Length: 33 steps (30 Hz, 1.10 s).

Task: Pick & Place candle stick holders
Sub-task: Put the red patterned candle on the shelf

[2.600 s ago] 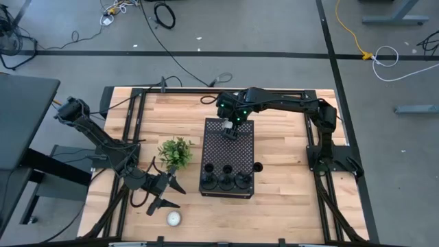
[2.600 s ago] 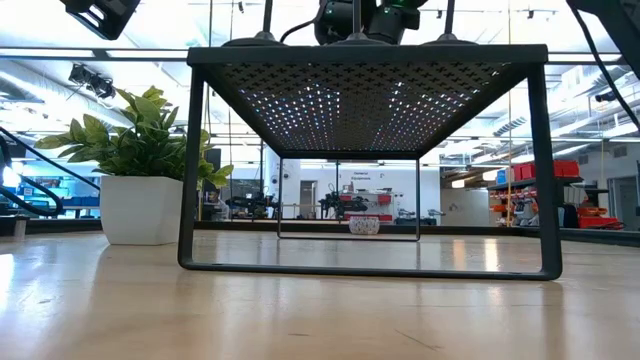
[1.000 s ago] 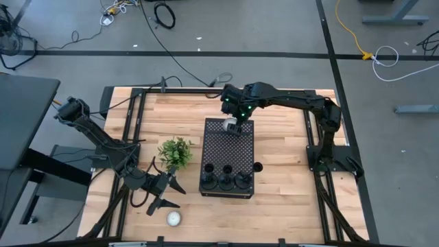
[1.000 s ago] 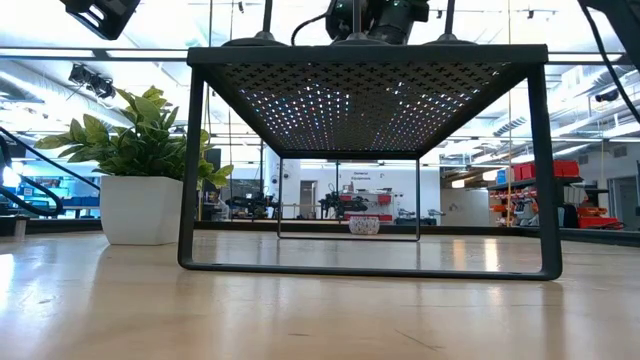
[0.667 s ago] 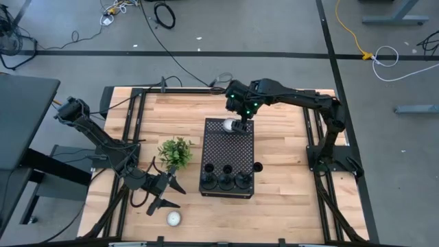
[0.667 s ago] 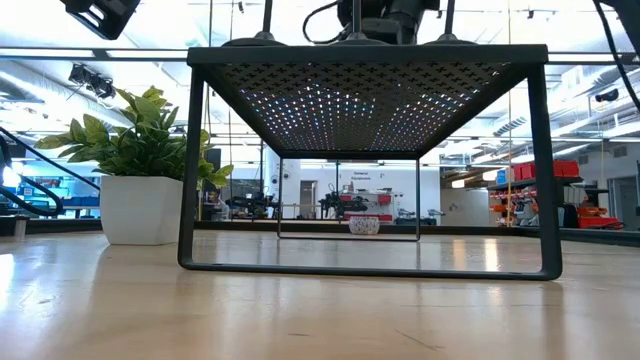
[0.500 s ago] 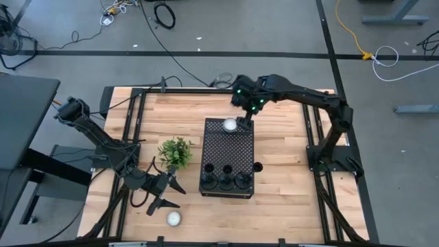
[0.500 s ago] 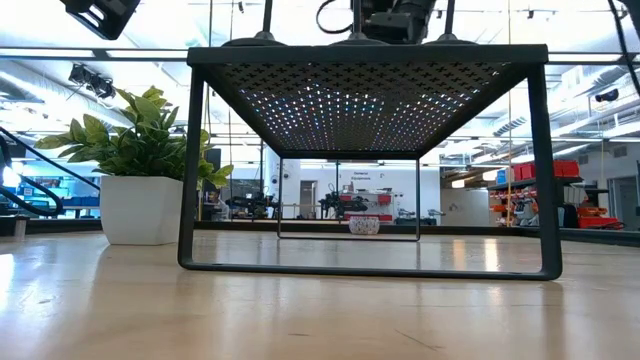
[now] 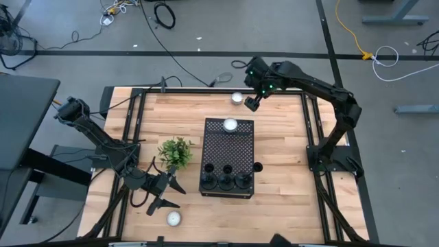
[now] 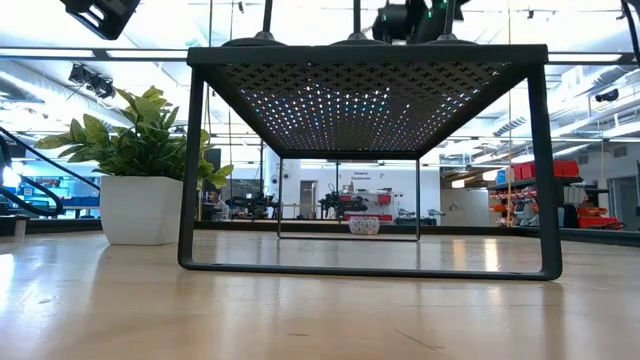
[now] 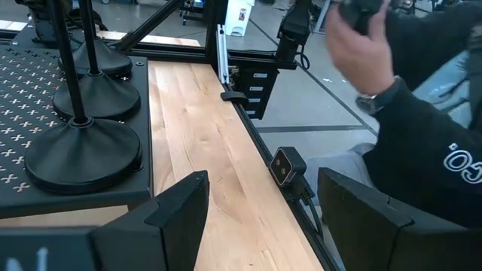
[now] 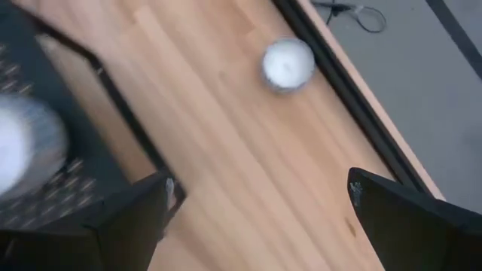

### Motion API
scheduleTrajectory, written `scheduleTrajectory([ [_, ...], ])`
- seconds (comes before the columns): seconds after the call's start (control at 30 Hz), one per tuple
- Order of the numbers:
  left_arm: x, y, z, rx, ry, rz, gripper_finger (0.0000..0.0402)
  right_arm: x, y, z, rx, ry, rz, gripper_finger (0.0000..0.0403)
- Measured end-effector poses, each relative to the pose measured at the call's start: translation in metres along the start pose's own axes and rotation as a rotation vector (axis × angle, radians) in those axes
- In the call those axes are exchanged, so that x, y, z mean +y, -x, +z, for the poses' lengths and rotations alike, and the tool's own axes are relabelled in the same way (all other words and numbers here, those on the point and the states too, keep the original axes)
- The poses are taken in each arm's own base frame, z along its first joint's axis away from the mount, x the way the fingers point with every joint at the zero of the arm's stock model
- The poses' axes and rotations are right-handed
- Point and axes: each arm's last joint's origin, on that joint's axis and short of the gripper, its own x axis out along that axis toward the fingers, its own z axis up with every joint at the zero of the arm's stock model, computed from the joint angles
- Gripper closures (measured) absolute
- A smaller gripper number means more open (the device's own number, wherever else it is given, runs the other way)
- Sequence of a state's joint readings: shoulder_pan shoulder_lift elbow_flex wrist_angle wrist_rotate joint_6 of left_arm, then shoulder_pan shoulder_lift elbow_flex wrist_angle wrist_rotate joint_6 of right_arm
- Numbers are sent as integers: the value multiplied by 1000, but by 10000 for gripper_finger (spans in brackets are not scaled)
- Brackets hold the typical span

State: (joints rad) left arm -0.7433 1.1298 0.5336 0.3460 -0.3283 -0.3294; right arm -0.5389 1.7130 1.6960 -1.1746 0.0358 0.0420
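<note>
Three black candle stick holders stand by their round bases in a row on the near end of a black perforated box; the left wrist view shows their bases and stems. My right gripper hangs open over the table's far edge, beside a white candle. My left gripper waits open at the near left, level with the box top, nothing between its fingers.
A second white candle sits on the box's far end and a third lies near the front edge. A potted plant stands left of the box. A person's hand and dark sleeve show beyond the table's near edge.
My right gripper has risen from above the white candle on the box's far end and swung toward the table's far right, staying open. That candle stays on the box.
</note>
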Motion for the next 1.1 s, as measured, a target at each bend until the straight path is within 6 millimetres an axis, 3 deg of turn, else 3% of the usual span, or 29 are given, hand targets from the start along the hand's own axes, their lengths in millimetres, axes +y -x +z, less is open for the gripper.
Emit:
scheduleTrajectory([
  [0.27, 0, 0, 0, 0, 0, 0, 154, -37, -42, -1, -106, -42, 110, 3],
  [0.5, 0, 0, 0, -1, 0, 0, 154, -48, -63, -7, -148, -83, 226, 3],
  [0.83, 0, 0, 0, 0, 0, 0, 154, -63, -81, -18, -153, -165, 193, 3],
  [1.1, 0, 0, 0, 0, 0, 0, 154, -67, -99, -21, -255, -215, 253, 3],
])
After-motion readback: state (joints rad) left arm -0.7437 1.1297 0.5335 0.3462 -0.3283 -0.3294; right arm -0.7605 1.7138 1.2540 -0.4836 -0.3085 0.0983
